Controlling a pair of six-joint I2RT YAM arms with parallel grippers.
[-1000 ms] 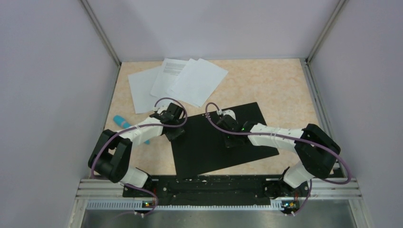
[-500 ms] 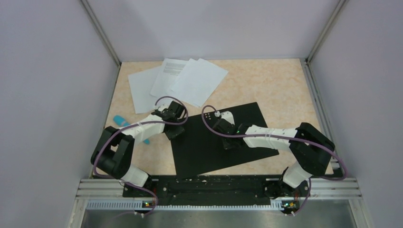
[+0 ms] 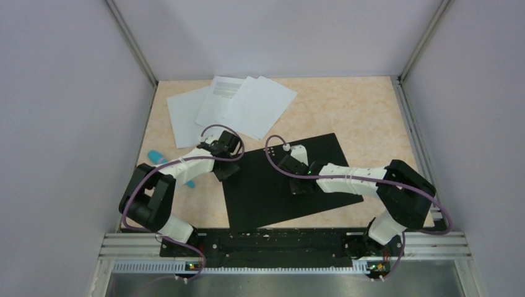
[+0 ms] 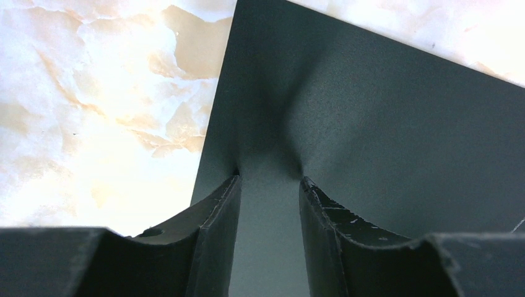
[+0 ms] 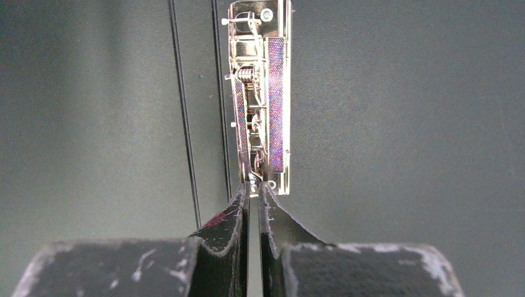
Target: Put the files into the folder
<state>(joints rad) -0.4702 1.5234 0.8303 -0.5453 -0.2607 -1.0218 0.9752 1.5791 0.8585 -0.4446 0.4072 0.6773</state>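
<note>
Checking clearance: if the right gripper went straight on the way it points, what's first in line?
The metal clip on the folder; the right gripper's fingers seem to touch its near end.

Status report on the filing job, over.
Left gripper open, tips on folder edge. Right gripper shut on clip. Files outside folder, far left. Nothing blocking.
</note>
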